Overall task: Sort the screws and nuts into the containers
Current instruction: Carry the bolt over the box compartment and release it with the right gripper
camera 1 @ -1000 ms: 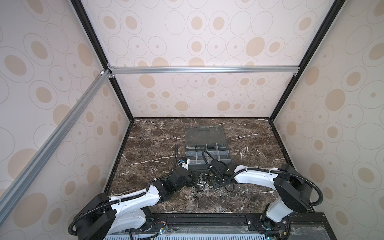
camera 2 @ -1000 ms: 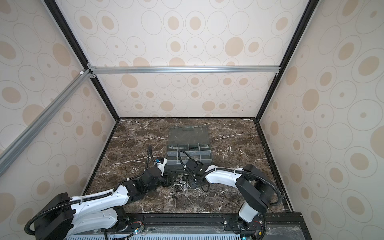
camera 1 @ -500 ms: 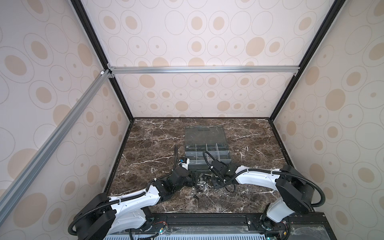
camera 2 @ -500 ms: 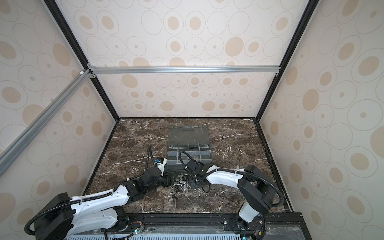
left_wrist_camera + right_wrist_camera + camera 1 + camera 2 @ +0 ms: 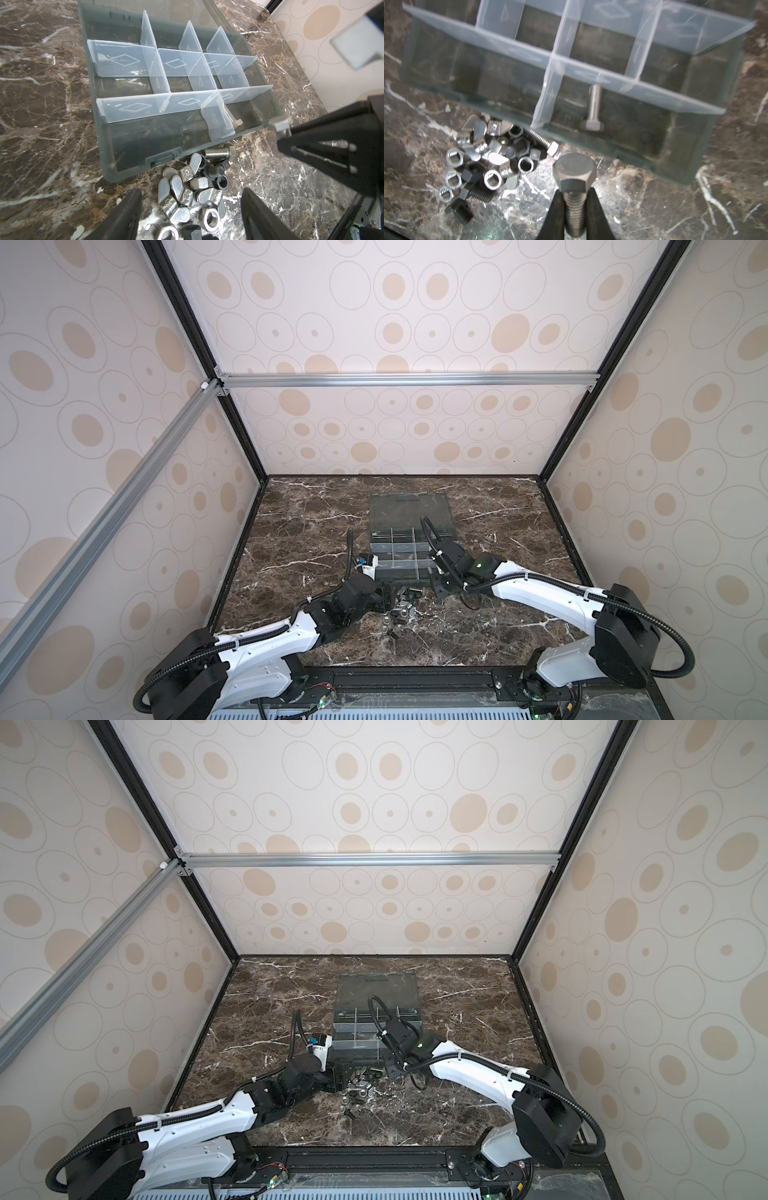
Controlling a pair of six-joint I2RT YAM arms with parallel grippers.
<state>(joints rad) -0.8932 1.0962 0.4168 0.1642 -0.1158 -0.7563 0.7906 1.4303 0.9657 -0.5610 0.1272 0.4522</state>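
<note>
Screw first: a silver hex-headed screw [image 5: 574, 182] is pinched by its shaft in the right gripper [image 5: 574, 207], whose jaws are clamped tight on it. Its head points at the organizer box [image 5: 633, 153], just short of the front wall. A second screw [image 5: 593, 108] lies in the front-row compartment just beyond that wall, so I'd guess this one belongs there too. To do it well, carry it clear over the wall, keep it this side of the translucent divider [image 5: 548, 91], and let go low so it can't bounce into the next cell. The remaining screws and nuts [image 5: 492, 158] are heaped on the marble table [image 5: 654, 207] against the box front. The right arm reaches in low, wrist tipped down. The left gripper [image 5: 191, 199] hangs spread wide over the heap, holding nothing.
</note>
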